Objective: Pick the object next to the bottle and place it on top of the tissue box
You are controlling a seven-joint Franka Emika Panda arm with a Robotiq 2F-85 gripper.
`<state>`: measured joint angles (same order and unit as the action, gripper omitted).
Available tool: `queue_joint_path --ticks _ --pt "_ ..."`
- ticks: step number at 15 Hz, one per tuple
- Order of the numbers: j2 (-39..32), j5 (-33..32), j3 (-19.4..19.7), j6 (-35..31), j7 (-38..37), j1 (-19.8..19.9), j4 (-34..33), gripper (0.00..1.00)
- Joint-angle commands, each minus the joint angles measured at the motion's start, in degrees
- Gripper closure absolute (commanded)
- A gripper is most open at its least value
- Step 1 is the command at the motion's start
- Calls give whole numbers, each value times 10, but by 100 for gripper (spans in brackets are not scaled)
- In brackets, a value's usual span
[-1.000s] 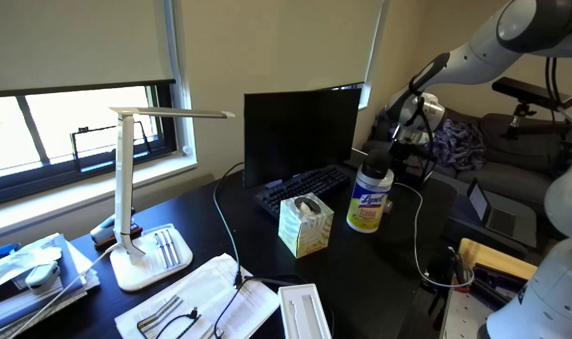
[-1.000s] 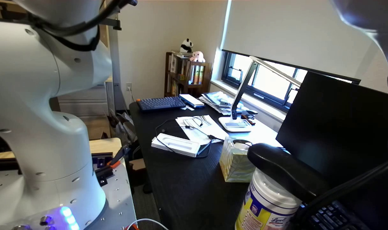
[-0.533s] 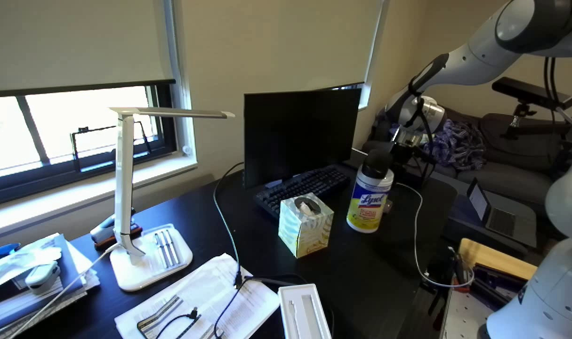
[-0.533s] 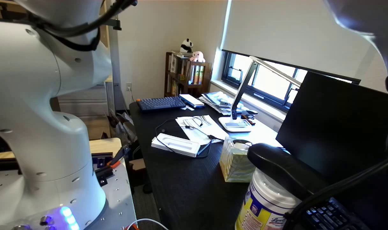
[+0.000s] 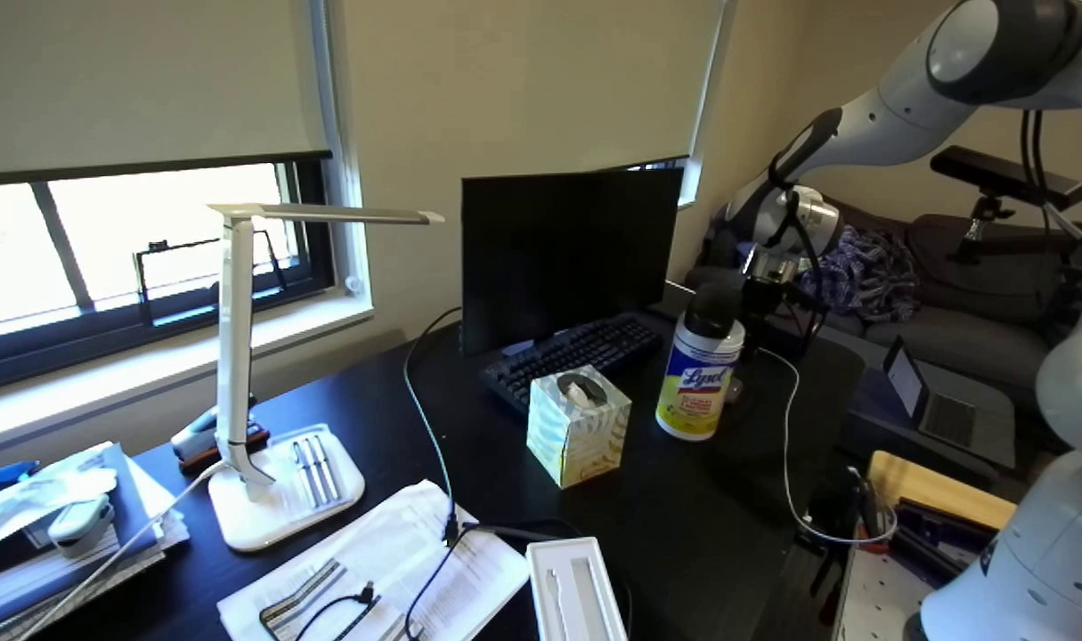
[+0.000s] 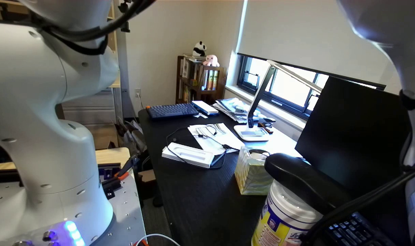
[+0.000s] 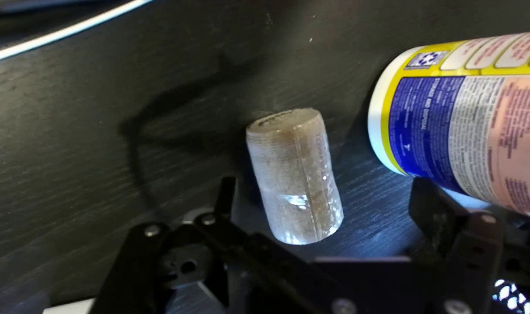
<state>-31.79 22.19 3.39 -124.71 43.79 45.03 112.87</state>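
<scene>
A short translucent brownish cylinder [image 7: 295, 179] lies on its side on the dark desk in the wrist view. A sliver of it [image 5: 734, 390] shows beside the bottle in an exterior view. The bottle [image 5: 696, 383] is white with a blue and yellow label, and shows at the right in the wrist view [image 7: 456, 117]. The green-and-white tissue box [image 5: 579, 427] with tissue at its top also shows in an exterior view [image 6: 251, 174]. My gripper [image 7: 322, 183] is open and empty, one finger on each side of the cylinder, the right finger near the bottle. In an exterior view my gripper [image 5: 763, 312] is dark and partly hidden.
A black elongated object [image 6: 306, 181] lies over the bottle's top. The monitor [image 5: 567, 258] and keyboard [image 5: 572, 352] stand behind the box. A white cable [image 5: 790, 427] crosses the desk near the gripper. A white tray [image 5: 576, 592], papers [image 5: 398, 552] and a lamp [image 5: 235, 347] are farther off.
The arm has shifted slightly: its right-hand part reaches farther left in an exterior view, and the wrist sits a little lower in an exterior view. Bottle and tissue box have not moved.
</scene>
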Motion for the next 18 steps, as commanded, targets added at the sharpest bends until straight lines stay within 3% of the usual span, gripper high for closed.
queue_joint_path --ticks 1,10,11,12,18 --pt "-12 -12 11 -21 10 -19 1 0" --pt "-45 -15 8 -57 35 -23 -10 0" --pt "-47 -15 7 -58 40 -22 -11 10" --pt "-48 -15 7 -61 47 -22 -10 26" --pt "-48 -15 7 -71 81 -18 -7 66"
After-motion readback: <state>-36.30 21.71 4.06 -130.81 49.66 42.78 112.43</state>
